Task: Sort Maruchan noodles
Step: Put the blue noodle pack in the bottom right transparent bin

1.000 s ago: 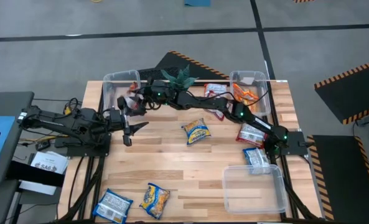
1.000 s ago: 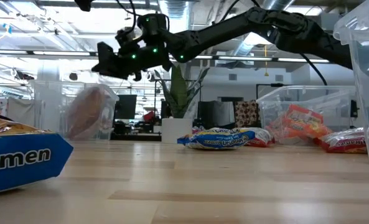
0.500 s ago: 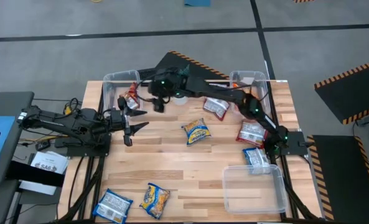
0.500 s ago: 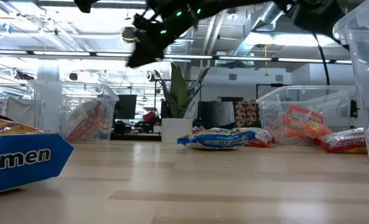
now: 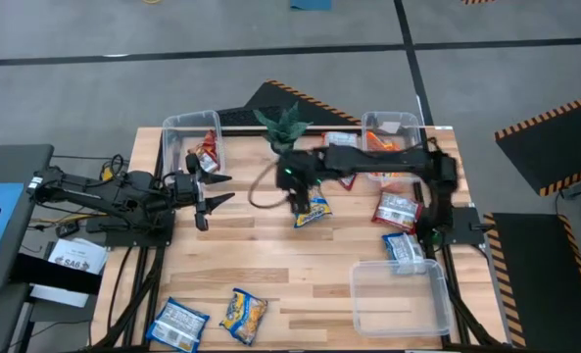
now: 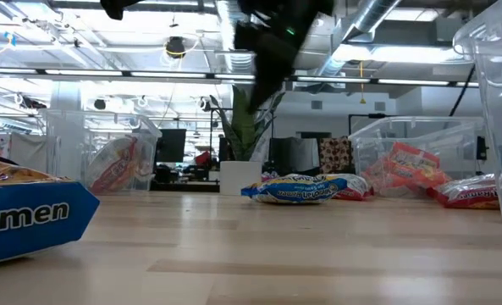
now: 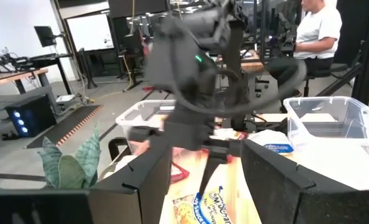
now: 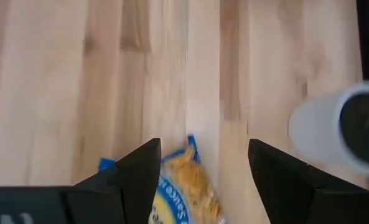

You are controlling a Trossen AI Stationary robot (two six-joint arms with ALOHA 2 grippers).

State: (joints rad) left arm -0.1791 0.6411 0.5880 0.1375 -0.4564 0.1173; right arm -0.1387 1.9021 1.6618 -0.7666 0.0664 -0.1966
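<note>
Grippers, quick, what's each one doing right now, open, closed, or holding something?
Left gripper: open, empty, waiting at the table's left side.
Right gripper: open, empty, fingers spread above the yellow-and-blue noodle packet mid-table.

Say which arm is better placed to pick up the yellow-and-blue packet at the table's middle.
Right. Its pincer hangs open directly over the yellow-and-blue packet; the left pincer waits open near the left edge.

Right end effector [image 5: 300, 203] above a mid-worktop noodle packet [image 5: 311, 209], plant [image 5: 283, 126] behind; one packet [image 5: 206, 155] in the rear-left bin [image 5: 171, 126], two packets [image 5: 214, 316] at front left.
</note>
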